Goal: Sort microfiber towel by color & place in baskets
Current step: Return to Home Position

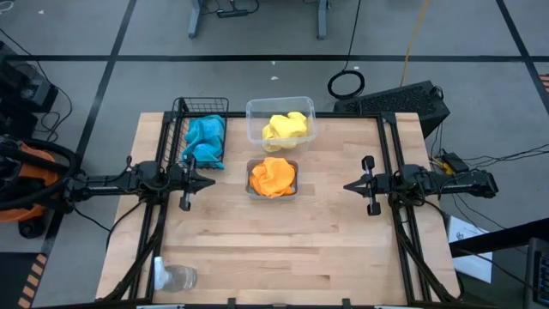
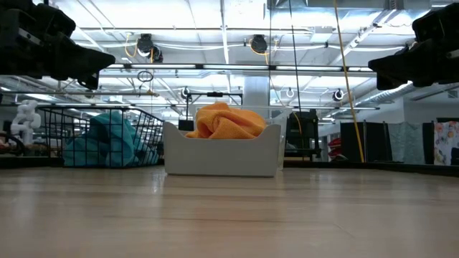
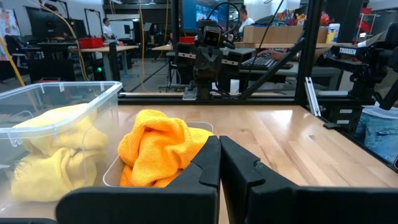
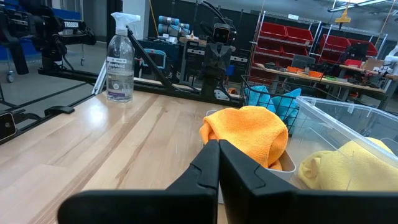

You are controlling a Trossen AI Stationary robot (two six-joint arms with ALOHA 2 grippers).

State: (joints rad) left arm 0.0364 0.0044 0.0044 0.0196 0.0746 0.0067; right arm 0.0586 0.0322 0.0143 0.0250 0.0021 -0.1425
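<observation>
Now we see both arms parked over the wooden tabletop (image 1: 283, 249), left gripper (image 1: 208, 183) and right gripper (image 1: 347, 185) clenched empty, we judge because sorting is done: orange microfiber towel (image 1: 273, 176) fills small grey tray (image 1: 273, 197), yellow towel (image 1: 285, 127) the clear plastic tub (image 1: 255, 106), blue towels (image 1: 206, 140) the black wire-mesh basket (image 1: 202, 103).

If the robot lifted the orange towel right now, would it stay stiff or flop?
Probably flop: the orange towel sits crumpled in folds in the grey tray. It looks light and fuzzy, so likely not slippery. The left gripper and right gripper hang shut either side.
</observation>
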